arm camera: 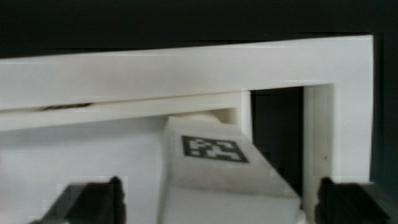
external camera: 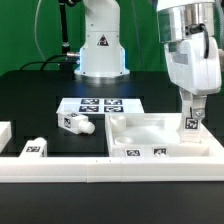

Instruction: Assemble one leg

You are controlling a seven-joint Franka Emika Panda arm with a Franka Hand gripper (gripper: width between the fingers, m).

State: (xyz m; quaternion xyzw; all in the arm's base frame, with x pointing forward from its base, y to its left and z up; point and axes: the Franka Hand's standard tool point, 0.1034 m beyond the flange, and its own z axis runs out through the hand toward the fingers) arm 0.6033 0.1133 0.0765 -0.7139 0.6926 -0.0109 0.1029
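Observation:
A white leg (external camera: 188, 122) with a black-and-white tag stands upright at the near right corner of the large white tray-shaped panel (external camera: 150, 132). My gripper (external camera: 188, 104) is right above it, fingers pointing down. In the wrist view the leg (arm camera: 217, 150) sits between my two dark fingers (arm camera: 93, 200), with a gap on each side, so my gripper (arm camera: 222, 206) is open around it. The panel's raised rim (arm camera: 178, 60) runs behind the leg. Two more legs lie loose on the table: one (external camera: 75, 123) left of the panel and one (external camera: 35, 148) at the exterior view's left front.
The marker board (external camera: 100, 104) lies behind the panel, before the robot's base (external camera: 102, 50). A long white rail (external camera: 100, 168) runs along the table's front edge. Another white piece (external camera: 5, 131) shows at the exterior view's left edge.

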